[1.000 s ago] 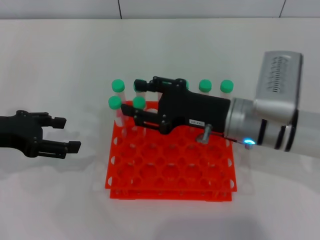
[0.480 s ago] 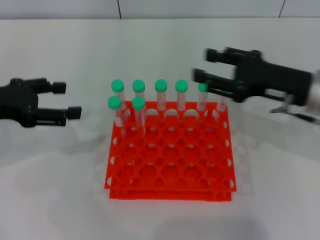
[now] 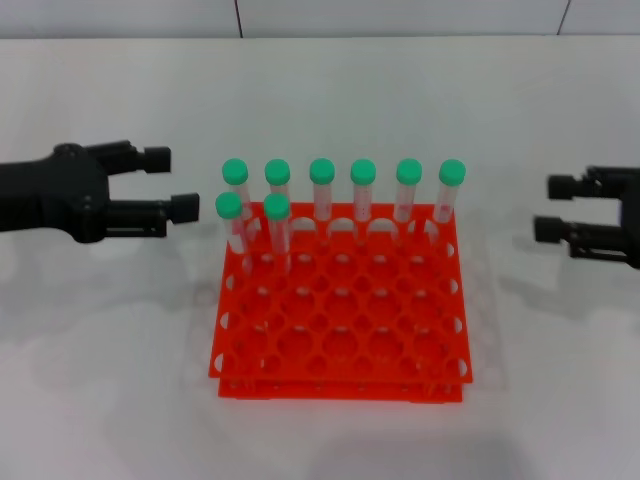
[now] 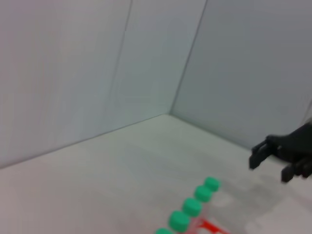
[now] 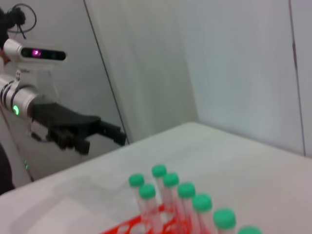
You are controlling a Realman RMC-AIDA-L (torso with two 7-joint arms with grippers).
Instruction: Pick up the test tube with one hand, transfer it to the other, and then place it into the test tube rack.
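Note:
The orange-red test tube rack (image 3: 340, 340) stands at the table's middle. Several green-capped test tubes stand upright in it: a full back row (image 3: 362, 195) and two (image 3: 277, 228) in the second row at the left. I cannot tell which one is the task's tube. My left gripper (image 3: 172, 183) is open and empty, just left of the rack's back left corner. My right gripper (image 3: 553, 208) is open and empty, well right of the rack. The left wrist view shows the caps (image 4: 191, 206) and the right gripper (image 4: 271, 168). The right wrist view shows the caps (image 5: 186, 190) and the left gripper (image 5: 102, 141).
The white table (image 3: 340, 100) is bounded by a pale wall at the back. The rack's front rows of holes (image 3: 340, 345) hold nothing.
My right gripper, which was low over the rack's back rows, has pulled away to the right and off the rack. My left gripper has moved back and towards the rack.

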